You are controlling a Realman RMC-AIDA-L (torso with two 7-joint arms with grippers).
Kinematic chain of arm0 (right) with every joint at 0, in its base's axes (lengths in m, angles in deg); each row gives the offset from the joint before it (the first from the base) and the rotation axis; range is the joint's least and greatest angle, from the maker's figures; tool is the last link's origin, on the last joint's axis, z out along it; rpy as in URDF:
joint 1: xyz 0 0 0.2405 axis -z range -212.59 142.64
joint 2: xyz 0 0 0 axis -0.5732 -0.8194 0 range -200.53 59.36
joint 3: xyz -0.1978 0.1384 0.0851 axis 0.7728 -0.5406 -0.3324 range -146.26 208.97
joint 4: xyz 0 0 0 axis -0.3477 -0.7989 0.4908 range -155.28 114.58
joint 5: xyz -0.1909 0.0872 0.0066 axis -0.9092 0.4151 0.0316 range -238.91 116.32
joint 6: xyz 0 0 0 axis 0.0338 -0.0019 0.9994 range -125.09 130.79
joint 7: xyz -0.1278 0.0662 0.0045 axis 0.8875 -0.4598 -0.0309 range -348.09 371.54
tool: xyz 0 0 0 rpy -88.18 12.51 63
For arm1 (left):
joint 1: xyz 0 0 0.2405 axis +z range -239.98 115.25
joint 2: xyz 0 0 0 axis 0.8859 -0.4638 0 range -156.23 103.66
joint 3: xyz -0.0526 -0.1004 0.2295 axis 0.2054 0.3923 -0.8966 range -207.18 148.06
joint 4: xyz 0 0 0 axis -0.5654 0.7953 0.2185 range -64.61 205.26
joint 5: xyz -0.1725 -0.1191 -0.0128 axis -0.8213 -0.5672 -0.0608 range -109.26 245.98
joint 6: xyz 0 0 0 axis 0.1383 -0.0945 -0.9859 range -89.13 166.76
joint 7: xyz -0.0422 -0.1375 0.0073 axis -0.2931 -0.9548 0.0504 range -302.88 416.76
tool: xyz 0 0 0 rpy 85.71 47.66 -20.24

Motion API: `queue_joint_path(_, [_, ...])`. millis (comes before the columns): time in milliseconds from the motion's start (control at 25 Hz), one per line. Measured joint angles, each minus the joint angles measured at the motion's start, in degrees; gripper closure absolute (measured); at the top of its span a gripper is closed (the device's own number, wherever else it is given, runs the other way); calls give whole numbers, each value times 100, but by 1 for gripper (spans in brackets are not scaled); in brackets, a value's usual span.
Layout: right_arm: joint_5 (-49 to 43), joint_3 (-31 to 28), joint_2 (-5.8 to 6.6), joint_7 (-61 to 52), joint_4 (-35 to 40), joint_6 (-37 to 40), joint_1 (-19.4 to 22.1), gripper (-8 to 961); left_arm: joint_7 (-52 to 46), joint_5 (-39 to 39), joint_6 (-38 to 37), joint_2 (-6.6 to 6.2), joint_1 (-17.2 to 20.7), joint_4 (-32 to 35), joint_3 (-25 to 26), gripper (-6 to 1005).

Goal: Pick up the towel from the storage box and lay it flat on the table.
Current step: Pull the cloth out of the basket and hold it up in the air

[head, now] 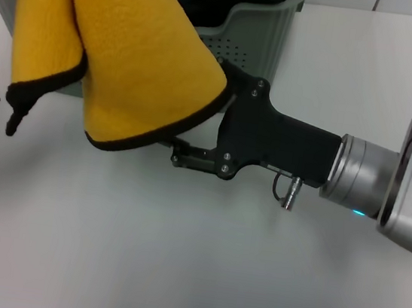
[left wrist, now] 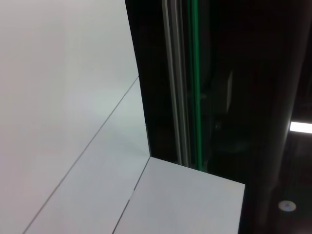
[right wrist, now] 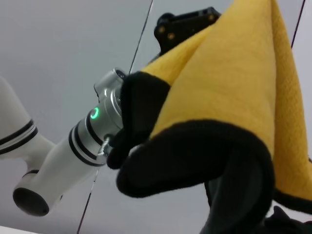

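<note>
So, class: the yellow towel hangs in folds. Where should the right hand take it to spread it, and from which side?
Probably the low black-bound hem of the towel facing the right hand, coming in sideways from the robot's right. The cloth hangs as a cone below the left hand, leaving that thin edge free above the table; higher up it is bunched.

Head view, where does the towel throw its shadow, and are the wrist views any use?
Head view: soft shadow on the table beneath the hanging towel. Left wrist view: only pale panels and dark background. Right wrist view: towel fills about the right half of the frame close up, slightly soft.
</note>
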Motion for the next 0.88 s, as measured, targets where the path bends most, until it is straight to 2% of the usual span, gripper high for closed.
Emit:
queue_joint_path(80, [45, 13, 0, 0, 8, 56, -10, 85, -6, -17, -28, 4, -23, -8, -66, 993])
queue_joint_path(520, [375, 310, 0, -5, 32, 334, -215, 279, -22, -99, -56, 26, -264, -63, -434, 991])
queue_joint_path(880, [389, 334, 0, -6, 35, 444, -216, 337, -40, -237, -56, 26, -354, -80, -566, 990])
